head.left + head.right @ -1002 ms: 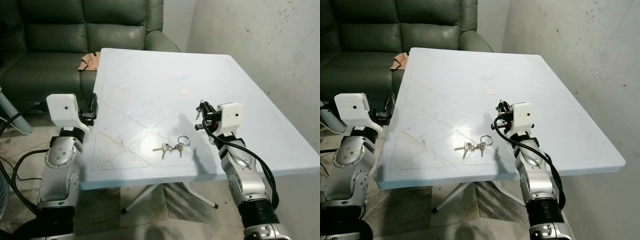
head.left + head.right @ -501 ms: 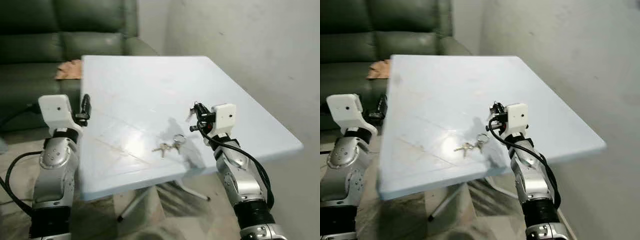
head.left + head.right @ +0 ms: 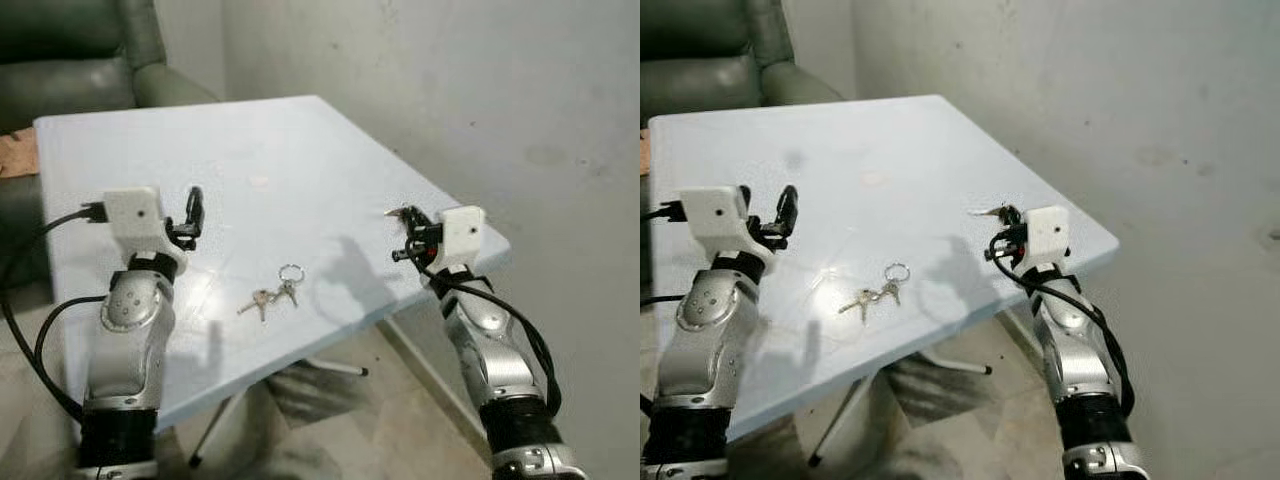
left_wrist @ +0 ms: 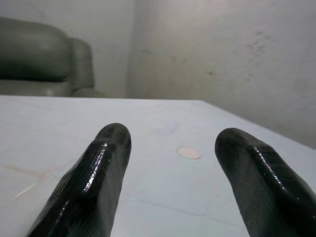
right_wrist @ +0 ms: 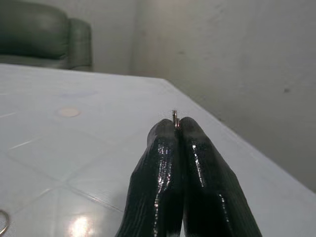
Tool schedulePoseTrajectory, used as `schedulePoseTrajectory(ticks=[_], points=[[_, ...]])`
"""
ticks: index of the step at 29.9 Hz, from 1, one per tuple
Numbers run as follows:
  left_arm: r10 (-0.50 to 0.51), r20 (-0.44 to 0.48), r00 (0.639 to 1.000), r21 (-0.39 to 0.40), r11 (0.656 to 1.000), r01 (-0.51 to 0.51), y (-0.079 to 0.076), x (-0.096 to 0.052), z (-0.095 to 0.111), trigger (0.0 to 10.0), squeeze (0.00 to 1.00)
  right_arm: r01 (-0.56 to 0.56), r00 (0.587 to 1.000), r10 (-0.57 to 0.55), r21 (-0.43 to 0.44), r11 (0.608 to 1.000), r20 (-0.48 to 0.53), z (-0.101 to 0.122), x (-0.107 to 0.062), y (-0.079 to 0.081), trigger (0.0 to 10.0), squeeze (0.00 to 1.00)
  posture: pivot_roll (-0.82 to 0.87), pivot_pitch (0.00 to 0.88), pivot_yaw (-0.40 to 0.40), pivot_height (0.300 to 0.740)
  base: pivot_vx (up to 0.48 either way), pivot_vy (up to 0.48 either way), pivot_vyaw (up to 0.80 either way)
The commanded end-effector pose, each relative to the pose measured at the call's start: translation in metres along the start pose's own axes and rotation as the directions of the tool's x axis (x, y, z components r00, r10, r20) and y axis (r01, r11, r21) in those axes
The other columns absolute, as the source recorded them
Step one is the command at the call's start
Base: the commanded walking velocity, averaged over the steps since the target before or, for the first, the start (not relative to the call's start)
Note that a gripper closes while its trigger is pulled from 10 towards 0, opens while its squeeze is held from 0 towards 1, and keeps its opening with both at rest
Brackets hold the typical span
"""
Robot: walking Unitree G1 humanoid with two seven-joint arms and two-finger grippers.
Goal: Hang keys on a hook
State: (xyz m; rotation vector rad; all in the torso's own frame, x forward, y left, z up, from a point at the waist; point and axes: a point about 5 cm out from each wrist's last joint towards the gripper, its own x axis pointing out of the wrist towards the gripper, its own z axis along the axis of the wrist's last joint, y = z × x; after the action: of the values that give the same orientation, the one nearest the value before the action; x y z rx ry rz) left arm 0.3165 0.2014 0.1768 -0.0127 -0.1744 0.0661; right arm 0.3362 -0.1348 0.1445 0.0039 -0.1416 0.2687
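Keys on table; right pincer gripping a small metal piece

The keys (image 3: 272, 293) lie flat on the pale blue table (image 3: 330, 150), on their ring, between the two arms and untouched. The right pincer (image 3: 404, 232) hovers near the table's right edge, fingers pressed together on a thin metal piece (image 5: 174, 116), a key. The left pincer (image 3: 192, 215) hangs above the table's left side, fingers (image 4: 101, 173) spread and empty, pointing level, not down at the keys.

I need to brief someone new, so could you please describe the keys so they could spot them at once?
Find the pale blue table by the wall. Between the two robot arms, near its front edge, lies a small metal bunch of keys on a round ring, the sole loose item there.
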Motion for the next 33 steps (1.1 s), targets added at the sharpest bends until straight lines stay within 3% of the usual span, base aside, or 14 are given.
schedulePoseTrajectory(ticks=[1, 22, 33], points=[[0.004, 0.000, 1.000, -0.001, 1.000, -0.004, -0.0011, 0.0008, 0.0011, 10.0, 0.00, 0.007, 1.000, -0.007, -0.008, 1.000, 0.006, 0.0034, 0.0015, -0.0027, 10.0, 0.00, -0.09, 0.000, -0.066, 0.740, 0.000, 0.000, -0.77], [0.007, -0.004, 1.000, -0.003, 1.000, -0.007, -0.0008, 0.0028, 0.0018, 10.0, 0.00, 0.034, 0.999, -0.034, 0.005, 0.999, 0.008, 0.0027, 0.0025, -0.0026, 10.0, 0.00, -0.10, 0.000, -0.034, 0.740, 0.000, 0.000, -0.77], [-0.034, -0.015, 0.999, -0.006, 0.999, 0.033, -0.0092, 0.0080, 0.0012, 10.0, 0.00, 0.066, 0.998, -0.066, 0.004, 0.998, 0.012, 0.0023, -0.0016, -0.0074, 10.0, 0.00, -0.12, 0.000, -0.021, 0.740, 0.000, 0.000, -0.77]])
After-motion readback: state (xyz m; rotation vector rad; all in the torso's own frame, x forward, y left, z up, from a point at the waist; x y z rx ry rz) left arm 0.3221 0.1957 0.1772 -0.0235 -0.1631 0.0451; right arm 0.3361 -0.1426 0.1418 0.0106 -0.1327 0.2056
